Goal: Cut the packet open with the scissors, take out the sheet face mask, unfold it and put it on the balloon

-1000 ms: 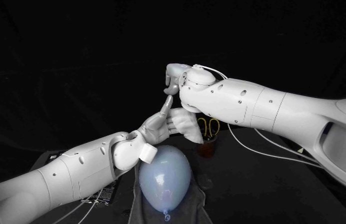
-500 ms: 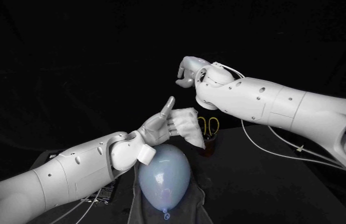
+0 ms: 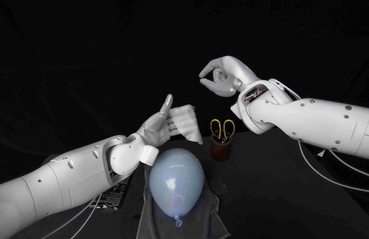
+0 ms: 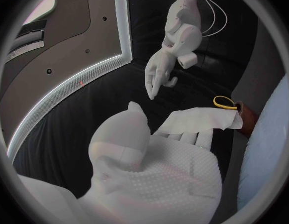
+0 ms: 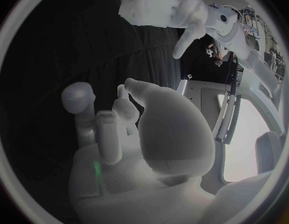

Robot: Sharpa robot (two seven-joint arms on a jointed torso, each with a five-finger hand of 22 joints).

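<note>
My left hand (image 3: 160, 126) is raised above the pale blue balloon (image 3: 177, 179) and holds the folded white sheet mask (image 3: 187, 122) on its fingers, thumb up. In the left wrist view the mask (image 4: 199, 120) lies across the fingertips of my left hand (image 4: 159, 171). My right hand (image 3: 223, 76) hovers higher and to the right, apart from the mask, fingers loosely bent and holding nothing; it is also seen as the right hand (image 4: 160, 74) and, from behind, the right hand (image 5: 129, 134). The yellow-handled scissors (image 3: 223, 128) stand in a brown cup (image 3: 221, 149).
The balloon lies on a grey cloth (image 3: 201, 222) at the table's front. A dark packet (image 3: 111, 197) lies flat on the table beside my left forearm. A cable trails from the right arm down to the table at the right.
My right hand has drawn away from the left hand, up and to the right, with nothing in it. The left hand has shifted slightly sideways, keeping the mask.
</note>
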